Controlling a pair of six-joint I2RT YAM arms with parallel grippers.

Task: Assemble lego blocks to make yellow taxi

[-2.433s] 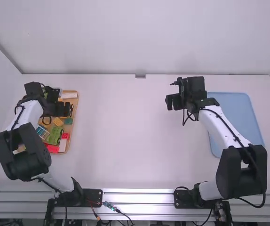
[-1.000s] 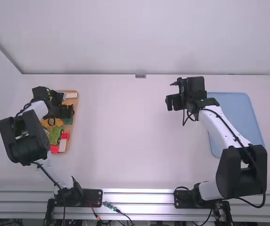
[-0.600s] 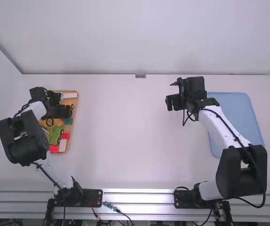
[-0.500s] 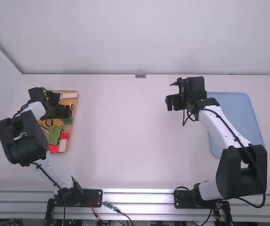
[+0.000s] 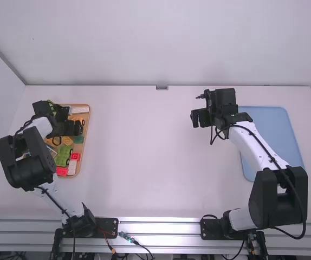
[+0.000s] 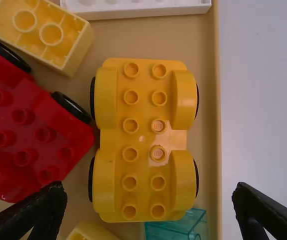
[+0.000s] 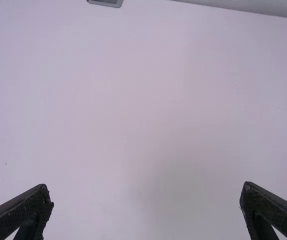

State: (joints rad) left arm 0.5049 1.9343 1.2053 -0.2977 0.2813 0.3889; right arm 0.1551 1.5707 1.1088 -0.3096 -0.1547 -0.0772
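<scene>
My left gripper (image 5: 77,128) is over the upper half of the tray of blocks in the high view. In the left wrist view the left gripper (image 6: 149,210) is open, with a yellow wheeled car base (image 6: 144,150) below and between its fingers, untouched. A loose yellow block (image 6: 43,30) lies near that base, and a translucent teal block (image 6: 176,227) by its end. My right gripper (image 5: 198,118) stands over the table right of the middle; in the right wrist view the right gripper (image 7: 147,210) is open and holds nothing.
The wooden tray (image 5: 89,116) also holds a red wheeled base (image 6: 23,125), a white block (image 6: 138,7), a green piece (image 5: 64,156) and red blocks (image 5: 75,156). A blue mat (image 5: 272,130) lies under and beside the right arm.
Since the earliest frame my left arm has shifted away from the camera and slightly right over the tray, then a little back to the left. The right arm has kept still.
</scene>
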